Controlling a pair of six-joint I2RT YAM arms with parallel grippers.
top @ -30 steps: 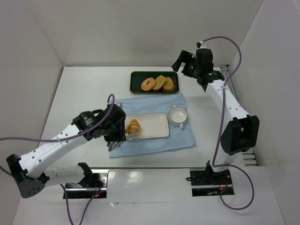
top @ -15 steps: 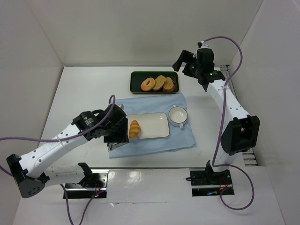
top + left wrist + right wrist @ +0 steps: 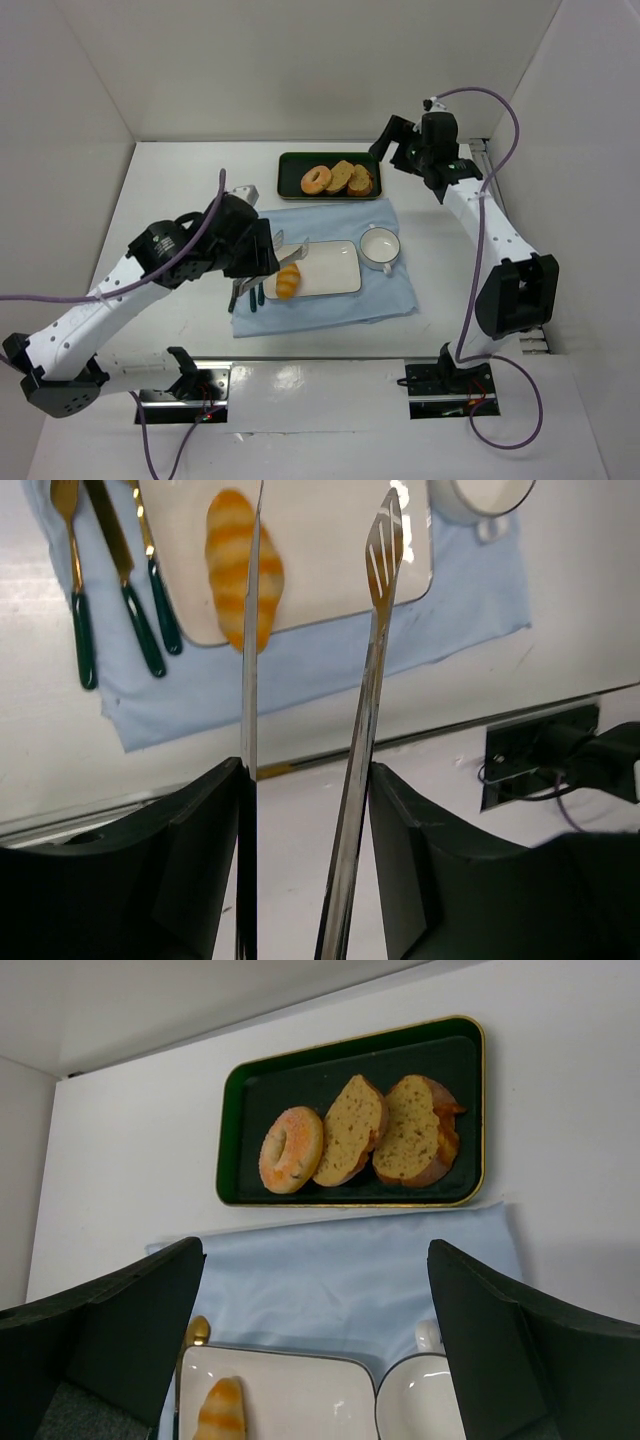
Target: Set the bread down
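Note:
The bread (image 3: pixel 288 281) (image 3: pixel 243 570) (image 3: pixel 220 1415), a small golden ridged roll, lies free on the left end of the white rectangular plate (image 3: pixel 335 270) (image 3: pixel 330 540). My left gripper (image 3: pixel 262 258) (image 3: pixel 305 780) is part open, holding a pair of metal tongs (image 3: pixel 292 248) (image 3: pixel 375 630). The tong arms are spread apart and hang above the bread without touching it. My right gripper (image 3: pixel 385 140) (image 3: pixel 316 1250) is open and empty, held high near the back right, looking down on the tray.
A dark green tray (image 3: pixel 290 160) (image 3: pixel 230 1130) at the back holds a bagel (image 3: pixel 316 180) and two toast slices (image 3: pixel 352 178). A white cup (image 3: pixel 379 246) stands right of the plate on the blue cloth (image 3: pixel 390 290). Green-handled cutlery (image 3: pixel 246 295) (image 3: pixel 125 590) lies left of the plate.
The tongs have opened and let go of the bread, which now lies on the plate. My left arm has lifted and drawn back a little. The right gripper has tilted slightly.

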